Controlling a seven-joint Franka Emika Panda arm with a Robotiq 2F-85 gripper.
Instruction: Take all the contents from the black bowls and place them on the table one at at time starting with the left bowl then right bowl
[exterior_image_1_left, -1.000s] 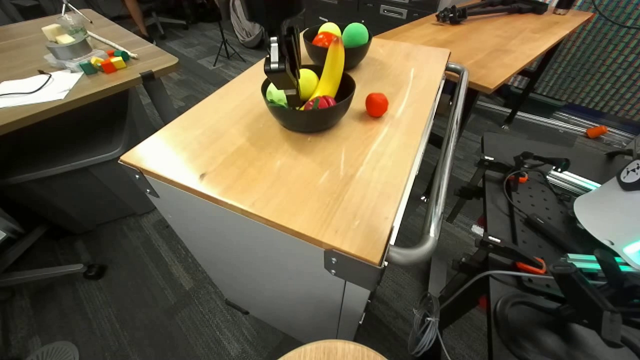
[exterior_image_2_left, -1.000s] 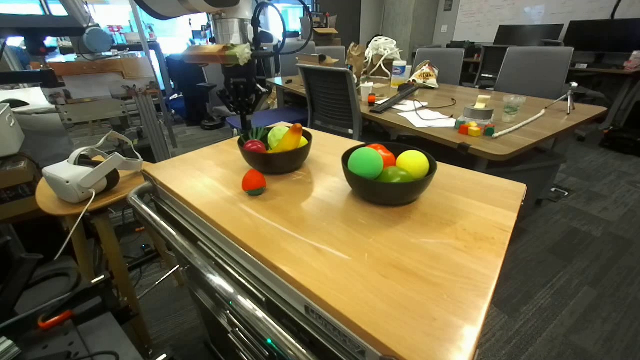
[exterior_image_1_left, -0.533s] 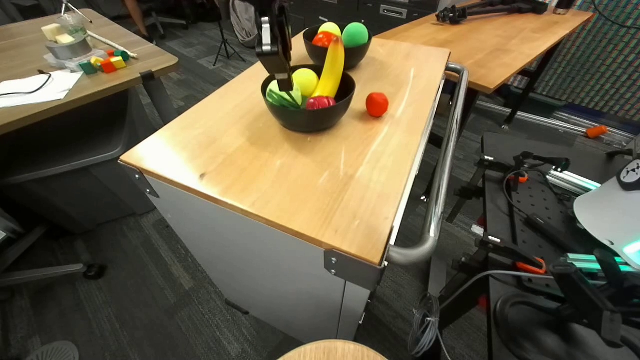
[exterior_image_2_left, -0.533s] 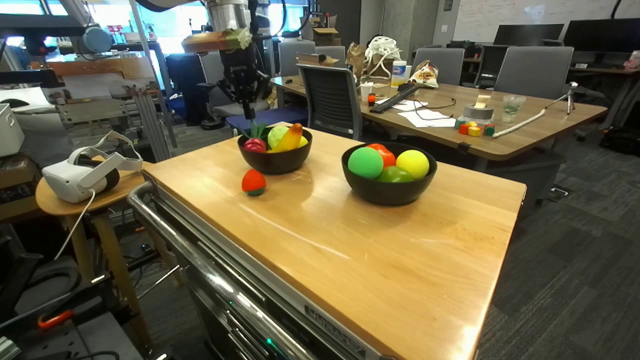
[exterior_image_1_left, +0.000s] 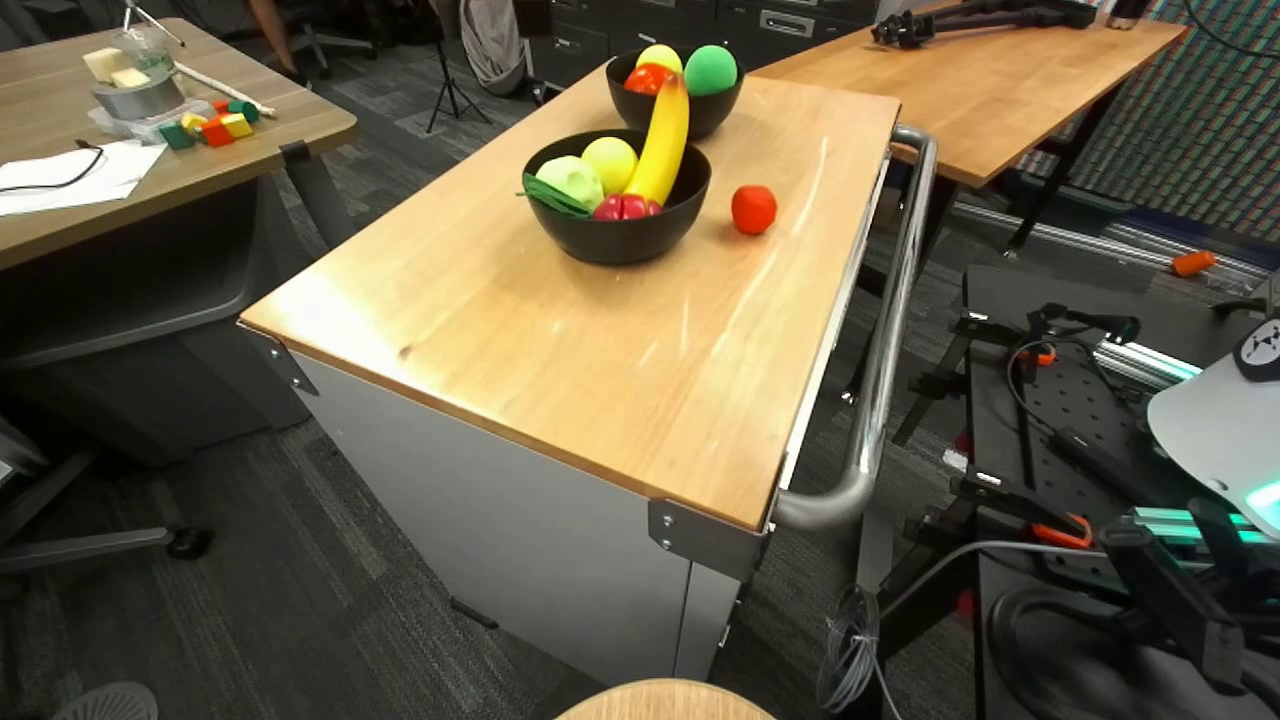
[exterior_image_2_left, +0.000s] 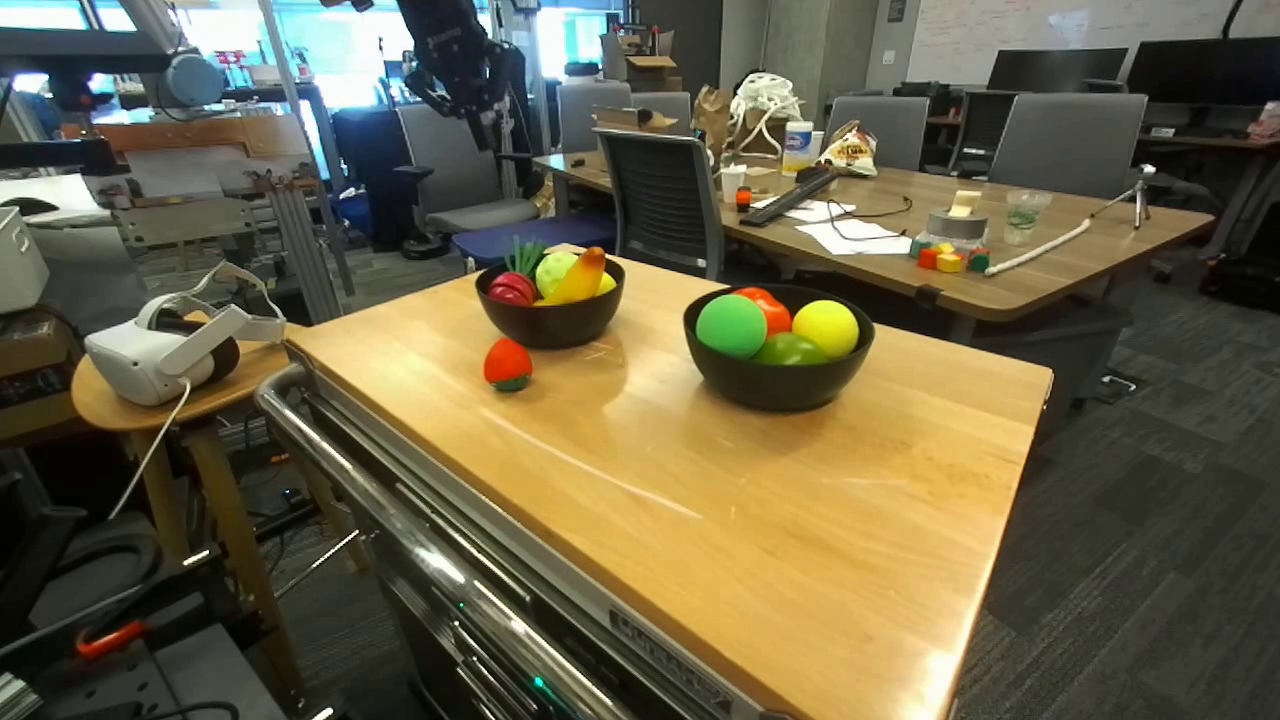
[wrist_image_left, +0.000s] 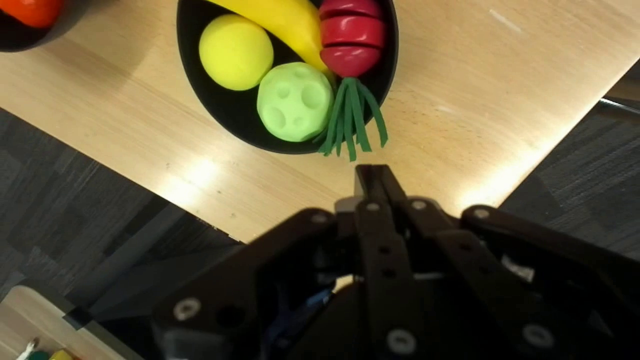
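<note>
My gripper (wrist_image_left: 372, 172) is shut with nothing between its fingertips; in an exterior view the gripper (exterior_image_2_left: 484, 138) hangs high above and behind a black bowl (exterior_image_2_left: 550, 325). That bowl holds a banana (wrist_image_left: 280, 20), a yellow ball (wrist_image_left: 236, 52), a pale green dimpled ball (wrist_image_left: 295, 102) and a red sliced radish (wrist_image_left: 352, 37), whose green leaves (wrist_image_left: 352, 117) drape over the rim. The second black bowl (exterior_image_2_left: 780, 385) holds a green ball (exterior_image_2_left: 731, 325), a red pepper (exterior_image_2_left: 772, 310), a yellow ball (exterior_image_2_left: 826, 328) and a dark green piece (exterior_image_2_left: 790, 349). A red fruit (exterior_image_1_left: 753, 210) lies on the table (exterior_image_1_left: 560, 340).
A metal rail handle (exterior_image_1_left: 890, 330) runs along one long side of the table. A wooden desk with blocks and tape (exterior_image_2_left: 958, 228) stands nearby, with a grey chair (exterior_image_2_left: 660, 205) beside it. A stool (exterior_image_2_left: 110, 385) carries a white headset (exterior_image_2_left: 165, 355).
The gripper has risen out of the bowl and backed away, leaving one exterior view, with nothing in it. The radish has shifted slightly, and its leaves have dropped over the bowl's rim.
</note>
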